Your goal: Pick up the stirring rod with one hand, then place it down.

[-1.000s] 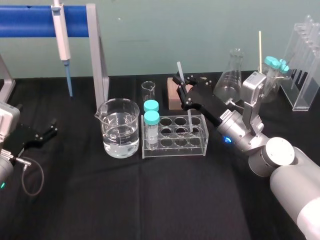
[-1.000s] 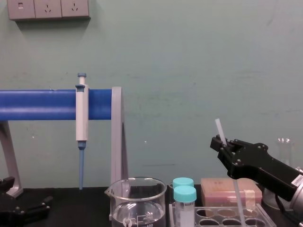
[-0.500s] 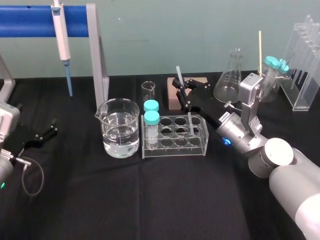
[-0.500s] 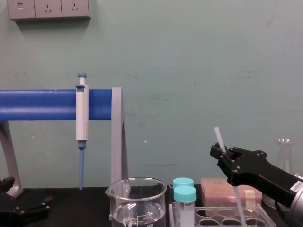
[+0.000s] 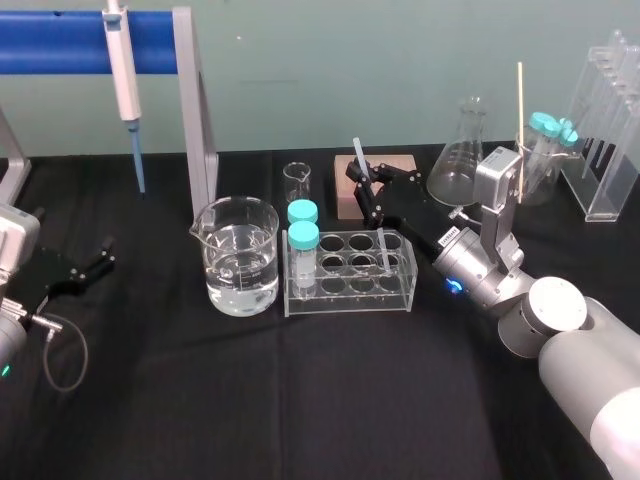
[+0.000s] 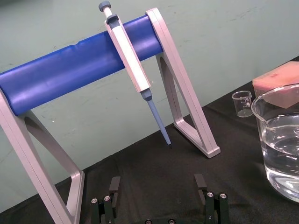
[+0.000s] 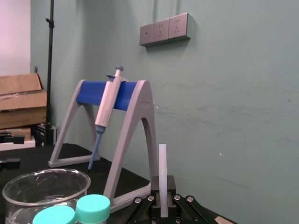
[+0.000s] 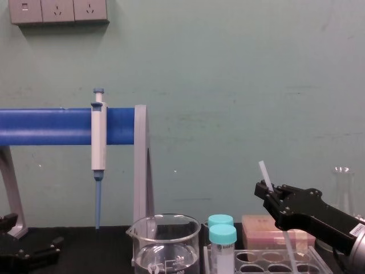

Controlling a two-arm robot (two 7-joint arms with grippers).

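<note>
The stirring rod (image 5: 372,205) is a thin whitish stick, tilted a little off upright. My right gripper (image 5: 367,187) is shut on it near its upper third. The rod's top pokes above the black fingers, and its lower end reaches down into the right end of the clear tube rack (image 5: 348,290). From the chest, the stirring rod (image 8: 264,170) rises out of the right gripper (image 8: 268,191) above the rack. The right wrist view shows the rod (image 7: 162,170) clamped between the jaws. My left gripper (image 5: 98,258) rests open at the table's left edge, its fingers (image 6: 114,185) spread wide.
A water-filled beaker (image 5: 240,256) stands left of the rack, which holds two teal-capped tubes (image 5: 302,238). Behind are a small beaker (image 5: 297,180), a pinkish block (image 5: 347,198) and a flask (image 5: 462,150). A pipette (image 5: 125,75) hangs on the blue stand; a clear rack (image 5: 610,140) is far right.
My right gripper has come down a little with the rod, sinking its lower end deeper into the rack. The left arm has not moved.
</note>
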